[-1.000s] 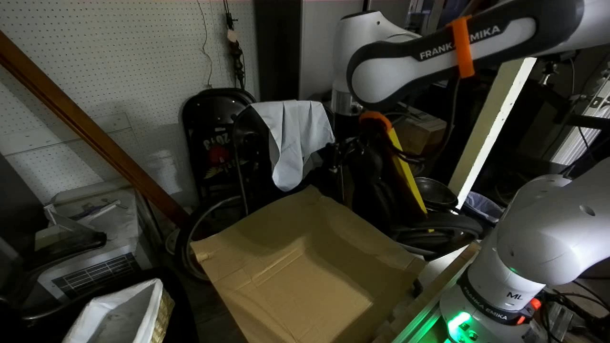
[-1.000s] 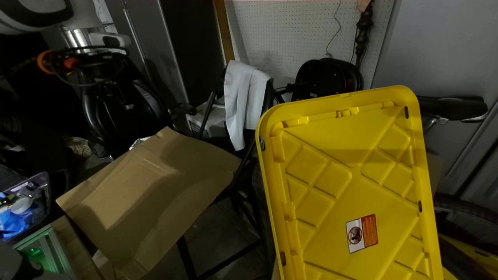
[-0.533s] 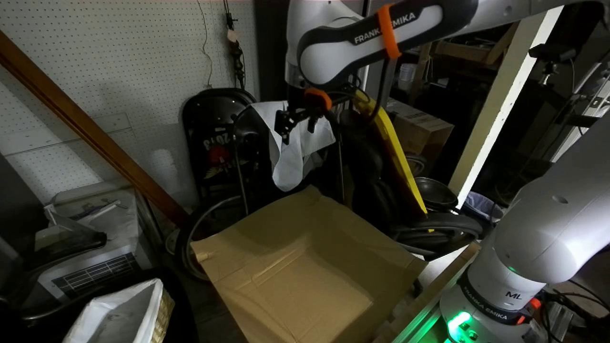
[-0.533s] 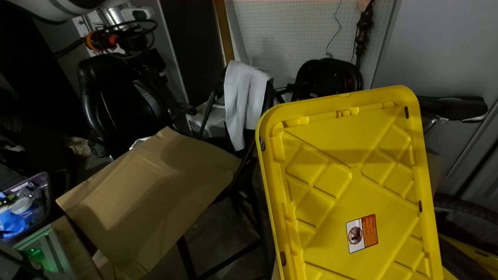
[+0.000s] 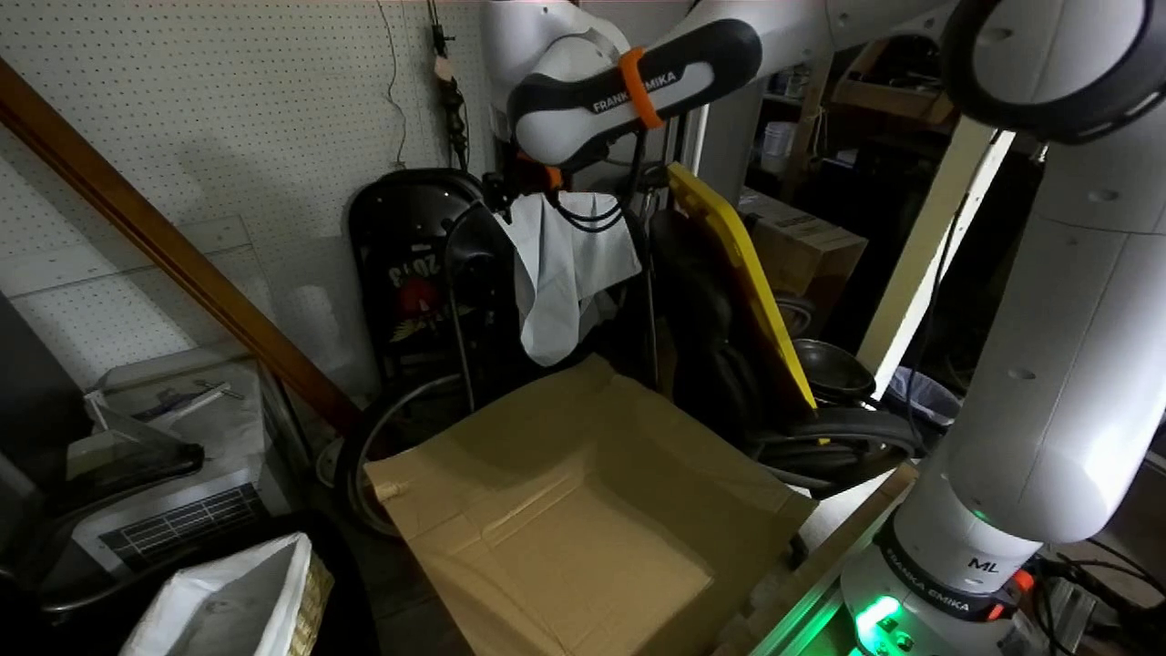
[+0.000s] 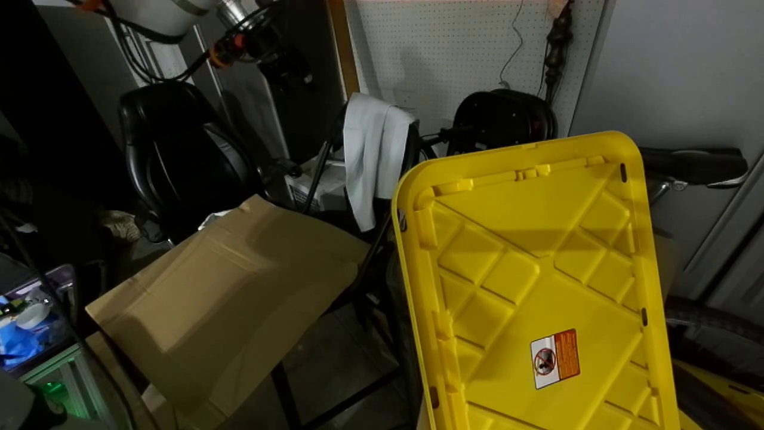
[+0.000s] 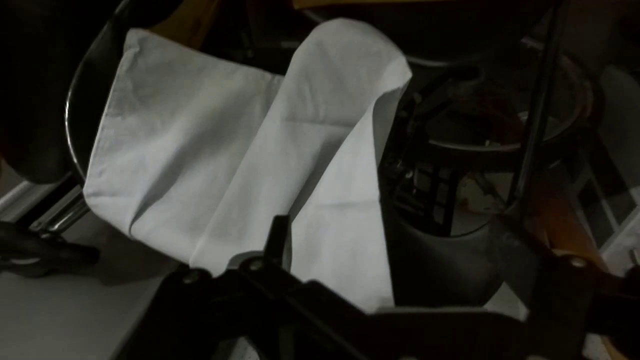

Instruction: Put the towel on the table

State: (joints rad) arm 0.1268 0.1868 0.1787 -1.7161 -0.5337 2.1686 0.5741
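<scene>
Wrist view: hand (image 7: 407, 245) nearest, along the bottom edge, fingers (image 7: 279, 240) spread well apart; can't tell if the one left of centre touches the towel (image 7: 240, 145) just beyond. In an exterior view: desk (image 5: 547, 565) at lower centre, then the black chair (image 5: 475, 264) behind, towel draped creased over its back, upper centre, hand near its top-left corner.

Desk (image 5: 565, 556), shown in both exterior views: tan-brown, matte, roughly rectangular, cardboard-like sheet, scored by straight creases, with a broad shadow (image 5: 674, 492) across the surface beside a paler, lit area.
</scene>
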